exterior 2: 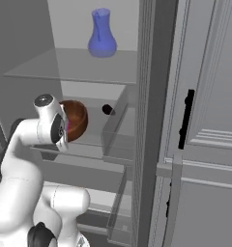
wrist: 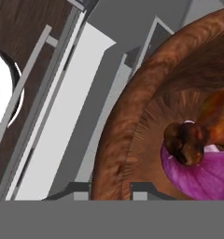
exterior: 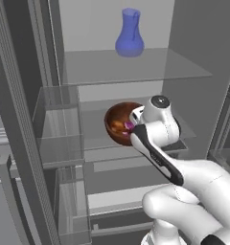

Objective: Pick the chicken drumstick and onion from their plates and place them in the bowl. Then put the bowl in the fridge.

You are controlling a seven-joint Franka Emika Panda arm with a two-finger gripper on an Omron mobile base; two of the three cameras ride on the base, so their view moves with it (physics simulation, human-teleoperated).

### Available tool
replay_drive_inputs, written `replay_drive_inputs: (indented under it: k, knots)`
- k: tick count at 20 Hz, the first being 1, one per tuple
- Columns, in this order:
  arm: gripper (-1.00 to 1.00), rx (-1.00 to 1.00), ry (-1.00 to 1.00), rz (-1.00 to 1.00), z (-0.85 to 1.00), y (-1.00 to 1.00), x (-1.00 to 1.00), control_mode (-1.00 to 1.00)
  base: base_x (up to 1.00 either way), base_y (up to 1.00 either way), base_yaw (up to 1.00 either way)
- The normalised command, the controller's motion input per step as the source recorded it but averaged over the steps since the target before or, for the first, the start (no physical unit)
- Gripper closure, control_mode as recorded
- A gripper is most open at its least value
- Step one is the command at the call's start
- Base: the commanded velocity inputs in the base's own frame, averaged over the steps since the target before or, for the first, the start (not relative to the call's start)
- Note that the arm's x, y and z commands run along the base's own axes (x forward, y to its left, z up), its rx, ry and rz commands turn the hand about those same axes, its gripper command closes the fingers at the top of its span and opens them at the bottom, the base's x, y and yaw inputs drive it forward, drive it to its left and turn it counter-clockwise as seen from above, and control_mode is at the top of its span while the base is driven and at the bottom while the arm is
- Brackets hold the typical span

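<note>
The reddish-brown bowl point(exterior: 116, 119) point(exterior 2: 76, 118) is inside the open fridge point(exterior: 193, 48), just over its middle glass shelf point(exterior: 95, 141) and tipped toward me. My gripper point(wrist: 111, 189) is shut on the bowl's near rim point(wrist: 118, 140), one finger on each side of it. In the bowl lie the brown chicken drumstick point(wrist: 186, 140) point(exterior: 118, 126) and, partly under it, the pink-purple onion point(wrist: 202, 175) point(exterior: 129, 126). The white hand point(exterior: 155, 119) hides the bowl's right side. The plates are out of view.
A blue vase point(exterior: 130, 33) point(exterior 2: 102, 34) stands on the upper glass shelf point(exterior: 136, 67). A small dark object point(exterior 2: 107, 109) lies further back on the middle shelf. Clear door bins point(exterior: 59, 124) stand to the left. A pale cabinet door with a black handle point(exterior 2: 185, 120) is at the right.
</note>
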Motion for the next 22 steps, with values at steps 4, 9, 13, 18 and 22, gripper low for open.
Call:
replay_drive_inputs:
  k: [4,9,13,18,22]
  knots:
    - [1.00,-0.02,0.00,0.02,-0.20,0.12,0.63,-1.00,0.00,0.00,0.00]
    - [1.00,-0.05,0.00,0.00,-0.18,0.09,0.59,-1.00,0.00,0.00,0.00]
    - [1.00,-0.09,0.00,0.00,-0.28,0.11,0.47,-1.00,0.00,0.00,0.00]
    - [1.00,-0.10,0.00,0.00,-0.27,0.10,0.38,-1.00,0.00,0.00,0.00]
    - [1.00,-0.07,0.00,0.00,-0.13,0.00,0.47,-1.00,0.00,0.00,0.00]
